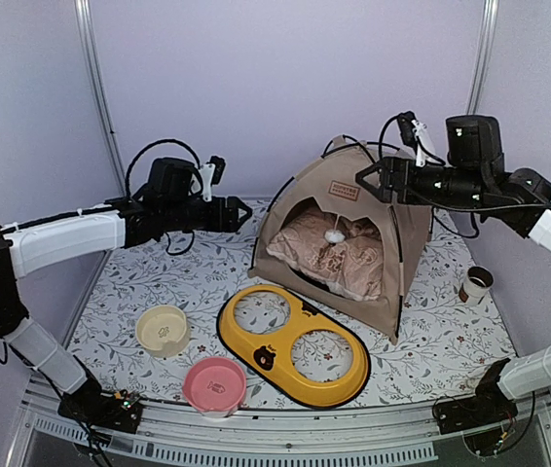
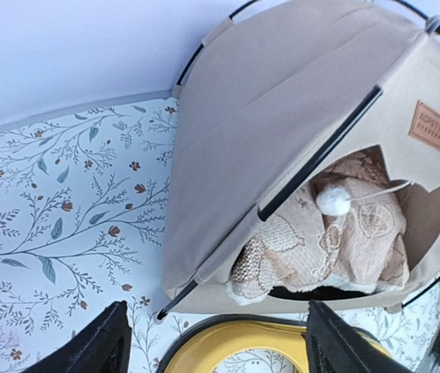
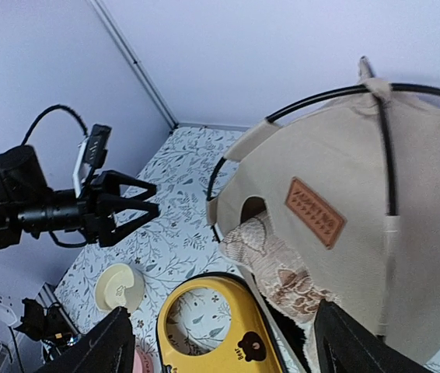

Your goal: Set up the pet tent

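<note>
beige pet tent [image 1: 319, 190] upright, black poles [image 2: 321, 148] arched, pom-pom [image 2: 333, 200] dangling

The tent [image 1: 305, 195] is beige with black poles [image 2: 321, 148], a brown label [image 1: 344, 191] and a white pom-pom [image 1: 334, 235]. The pillow [image 1: 339, 261] is tan and floral. The tabletop [image 1: 188, 282] is white with leafy sprigs. The double bowl holder [image 1: 292, 339] is yellow, one bowl [image 1: 163, 329] is cream, and the other bowl [image 1: 214, 382] is pink.

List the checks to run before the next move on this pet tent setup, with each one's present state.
1. Pet tent upright, poles arched: ok.
2. Left gripper open, empty, apart from the tent: ok.
3. Right gripper open, empty, near the tent's peak: ok.
4. Pillow inside the tent: ok.
5. Rear pole ends seated: cannot tell, hidden behind the tent.
</note>
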{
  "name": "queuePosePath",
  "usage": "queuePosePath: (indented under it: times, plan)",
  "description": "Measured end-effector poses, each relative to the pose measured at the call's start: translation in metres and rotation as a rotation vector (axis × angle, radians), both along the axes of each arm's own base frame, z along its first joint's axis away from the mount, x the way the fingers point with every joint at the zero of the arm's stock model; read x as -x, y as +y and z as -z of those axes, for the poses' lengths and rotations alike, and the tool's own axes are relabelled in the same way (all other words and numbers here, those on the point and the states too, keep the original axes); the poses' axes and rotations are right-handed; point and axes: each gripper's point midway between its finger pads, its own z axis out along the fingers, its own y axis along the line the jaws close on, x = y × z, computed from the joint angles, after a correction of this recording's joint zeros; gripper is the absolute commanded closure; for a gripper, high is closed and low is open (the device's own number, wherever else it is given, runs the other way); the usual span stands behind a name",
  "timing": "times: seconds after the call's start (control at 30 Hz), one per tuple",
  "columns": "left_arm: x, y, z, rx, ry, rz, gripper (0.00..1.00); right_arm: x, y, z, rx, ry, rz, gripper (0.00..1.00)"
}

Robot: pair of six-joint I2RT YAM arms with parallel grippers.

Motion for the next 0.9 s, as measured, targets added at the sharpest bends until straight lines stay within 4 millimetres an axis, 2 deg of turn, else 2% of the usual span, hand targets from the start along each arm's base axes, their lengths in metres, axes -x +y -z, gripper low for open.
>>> queuePosePath:
  times: [0.13, 0.23, 0.33, 0.47, 0.57, 0.73, 0.8, 0.9]
  plan:
    - [-0.008, -0.011, 0.033, -0.048, 0.044, 0.061, 0.23, 0.01, 0.043, 0.04, 0.008, 0.068, -0.078, 0.29]
    - [-0.02, -0.023, 0.058, -0.084, 0.073, 0.093, 0.23, 0.008, 0.071, 0.072, 0.006, 0.119, -0.106, 0.36]
    - [-0.033, -0.033, 0.074, -0.109, 0.082, 0.106, 0.26, 0.0, 0.097, 0.109, 0.003, 0.182, -0.115, 0.45]
    - [-0.048, -0.044, 0.084, -0.125, 0.071, 0.118, 0.45, -0.015, 0.117, 0.158, 0.007, 0.262, -0.095, 0.59]
    - [-0.053, -0.05, 0.085, -0.125, 0.062, 0.13, 0.63, -0.025, 0.128, 0.185, 0.016, 0.299, -0.081, 0.71]
    - [-0.046, -0.06, 0.084, -0.125, 0.052, 0.157, 0.91, -0.044, 0.138, 0.212, 0.007, 0.344, -0.04, 0.86]
    - [-0.04, -0.063, 0.084, -0.134, 0.041, 0.17, 0.99, -0.052, 0.137, 0.219, -0.001, 0.357, -0.015, 0.89]
    - [-0.027, -0.067, 0.082, -0.159, 0.014, 0.196, 1.0, -0.065, 0.13, 0.232, -0.004, 0.374, 0.03, 0.92]
